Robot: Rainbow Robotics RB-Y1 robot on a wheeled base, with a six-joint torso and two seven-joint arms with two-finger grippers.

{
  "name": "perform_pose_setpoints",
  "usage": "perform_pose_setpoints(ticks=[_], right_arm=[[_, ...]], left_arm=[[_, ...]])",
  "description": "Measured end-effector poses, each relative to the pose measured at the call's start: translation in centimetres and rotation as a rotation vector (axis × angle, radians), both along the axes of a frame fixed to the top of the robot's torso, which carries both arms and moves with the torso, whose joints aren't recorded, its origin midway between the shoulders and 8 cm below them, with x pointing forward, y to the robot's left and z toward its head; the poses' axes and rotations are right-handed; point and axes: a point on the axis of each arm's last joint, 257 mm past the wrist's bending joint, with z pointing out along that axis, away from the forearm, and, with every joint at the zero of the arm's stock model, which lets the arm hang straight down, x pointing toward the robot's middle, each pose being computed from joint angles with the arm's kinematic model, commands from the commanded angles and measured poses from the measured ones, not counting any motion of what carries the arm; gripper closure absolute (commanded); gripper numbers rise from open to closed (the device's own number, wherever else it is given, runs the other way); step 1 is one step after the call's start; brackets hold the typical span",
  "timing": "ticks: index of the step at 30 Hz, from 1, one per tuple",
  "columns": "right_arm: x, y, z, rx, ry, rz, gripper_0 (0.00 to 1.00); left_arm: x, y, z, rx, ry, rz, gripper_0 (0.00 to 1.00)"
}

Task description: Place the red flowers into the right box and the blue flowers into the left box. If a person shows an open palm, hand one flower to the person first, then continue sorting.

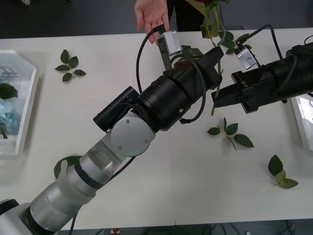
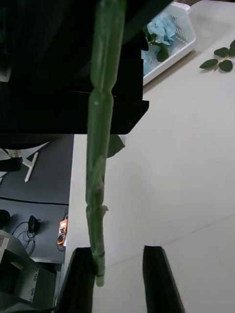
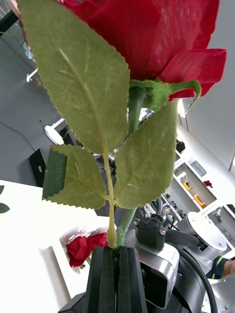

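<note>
Left gripper (image 3: 116,274) is clenched on the stem of a red rose (image 3: 147,34), held high at the upper centre of the front view. Right gripper (image 2: 117,279) is spread, 1 finger (image 2: 81,279) touching the same stem (image 2: 100,146). Palm (image 1: 152,17) waits at the top, left of the rose. Blue flowers (image 1: 7,115) lie in the left box (image 1: 27,112) at the left edge.
</note>
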Motion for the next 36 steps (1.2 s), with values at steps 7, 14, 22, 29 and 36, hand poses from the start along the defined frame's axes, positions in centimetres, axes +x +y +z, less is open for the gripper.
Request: perform_pose_setpoints(ticks=[7,14,22,29,36], right_arm=[[0.0,0.1,0.0,0.002,0.015,-0.005,1.0],[0.0,0.1,0.0,0.001,0.041,-0.015,1.0],[0.0,0.1,0.0,0.001,0.045,-0.017,1.0],[0.0,0.1,0.0,0.001,0.054,-0.022,1.0],[1.0,0.1,0.0,0.002,0.039,-0.057,1.0]], left_arm=[[0.0,0.0,0.0,-0.001,0.0,0.001,1.0],[0.1,0.1,0.0,-0.002,0.0,0.003,0.22],[0.6,0.8,0.5,-0.035,0.006,0.027,0.0],[0.9,1.2,0.8,-0.051,0.005,0.044,0.0],[1.3,1.8,1.0,-0.055,0.001,0.061,0.0]])
